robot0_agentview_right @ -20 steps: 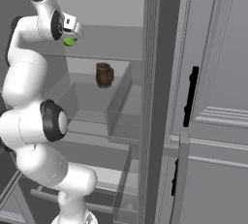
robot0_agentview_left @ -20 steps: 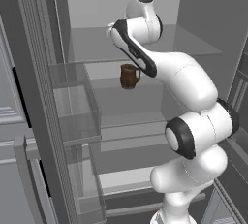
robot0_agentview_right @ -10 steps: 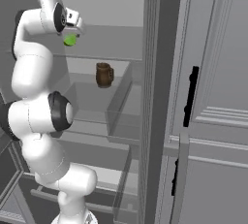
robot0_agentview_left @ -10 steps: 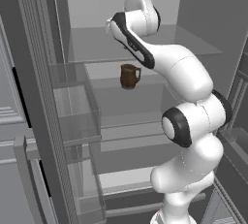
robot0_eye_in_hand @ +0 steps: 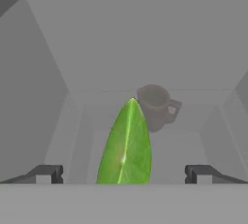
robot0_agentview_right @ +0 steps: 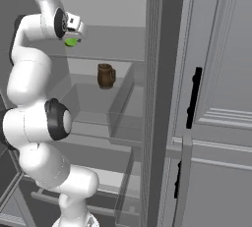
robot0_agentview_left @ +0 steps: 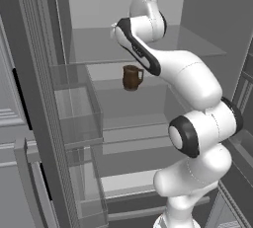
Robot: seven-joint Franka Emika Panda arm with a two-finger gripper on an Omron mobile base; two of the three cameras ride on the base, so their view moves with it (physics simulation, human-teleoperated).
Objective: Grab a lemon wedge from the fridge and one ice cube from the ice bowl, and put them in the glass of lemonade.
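Gripper wide open, lemon wedge between fingers on upper fridge shelf; off-centre closure risks nudging wedge away

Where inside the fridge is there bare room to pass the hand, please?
The glass shelf is bare left of the brown mug, toward the door bins. It is tight above, where the open hand hangs at the lemon wedge.
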